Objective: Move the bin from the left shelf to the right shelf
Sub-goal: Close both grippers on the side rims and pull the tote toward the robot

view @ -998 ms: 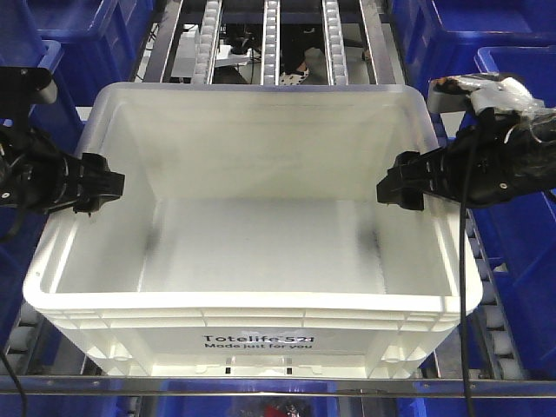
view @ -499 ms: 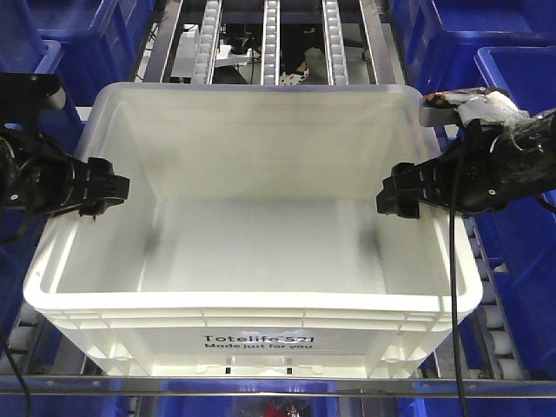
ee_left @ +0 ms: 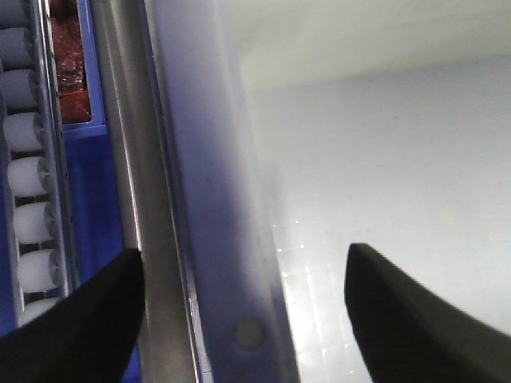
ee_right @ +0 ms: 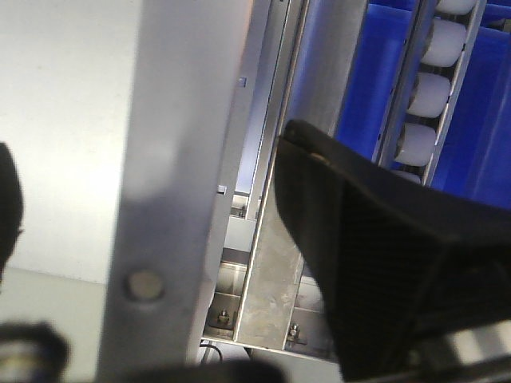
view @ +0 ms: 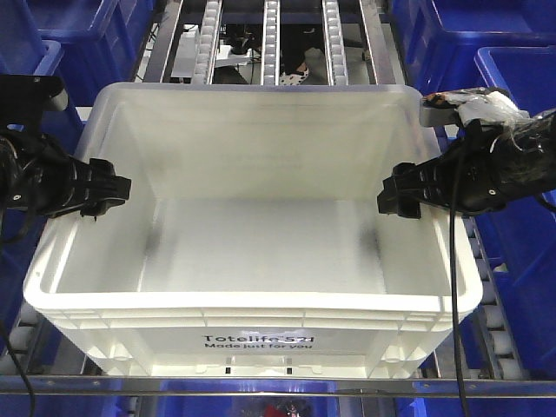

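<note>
Exterior front-facing view: the bin [view: 252,306] sits at centre on the roller shelf [view: 271,39], with blue bins [view: 521,78] around it. My left gripper [view: 113,186] is at 9 o'clock and my right gripper [view: 393,193] at 3 o'clock, each straddling a short side wall. The wrist views show both sets of jaws apart, one finger inside and one outside, not clamped. I judge that's set up for a balanced two-sided lift. The long axis runs 9 to 3, printed face towards 6, mouth up
</note>
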`<action>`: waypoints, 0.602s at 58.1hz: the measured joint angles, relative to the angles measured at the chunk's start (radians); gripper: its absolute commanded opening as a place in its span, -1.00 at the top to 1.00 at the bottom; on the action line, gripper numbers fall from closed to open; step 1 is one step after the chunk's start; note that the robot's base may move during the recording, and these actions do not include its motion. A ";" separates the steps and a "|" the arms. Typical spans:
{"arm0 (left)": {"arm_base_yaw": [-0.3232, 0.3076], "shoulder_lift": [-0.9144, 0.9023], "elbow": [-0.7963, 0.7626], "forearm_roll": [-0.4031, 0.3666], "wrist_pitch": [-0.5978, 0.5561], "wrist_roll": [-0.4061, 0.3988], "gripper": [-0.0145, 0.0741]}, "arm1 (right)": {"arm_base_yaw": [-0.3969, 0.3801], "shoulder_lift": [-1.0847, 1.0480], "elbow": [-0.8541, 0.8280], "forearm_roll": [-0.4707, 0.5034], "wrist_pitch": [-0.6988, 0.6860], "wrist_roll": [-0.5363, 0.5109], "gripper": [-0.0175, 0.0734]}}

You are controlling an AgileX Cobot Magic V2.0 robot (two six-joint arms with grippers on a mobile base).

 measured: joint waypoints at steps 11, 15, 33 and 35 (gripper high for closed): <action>0.000 0.000 0.000 0.000 -0.002 0.000 0.21 | 0.000 0.000 0.000 0.000 0.000 0.000 0.22; 0.000 0.000 0.000 0.000 -0.007 0.000 0.46 | 0.000 0.001 0.000 -0.010 0.003 -0.001 0.49; 0.000 0.002 -0.001 0.001 -0.029 -0.021 0.69 | 0.000 0.001 0.000 -0.007 0.002 -0.005 0.63; 0.000 0.002 -0.001 0.001 -0.032 -0.021 0.69 | 0.000 0.001 0.000 -0.007 0.001 -0.006 0.63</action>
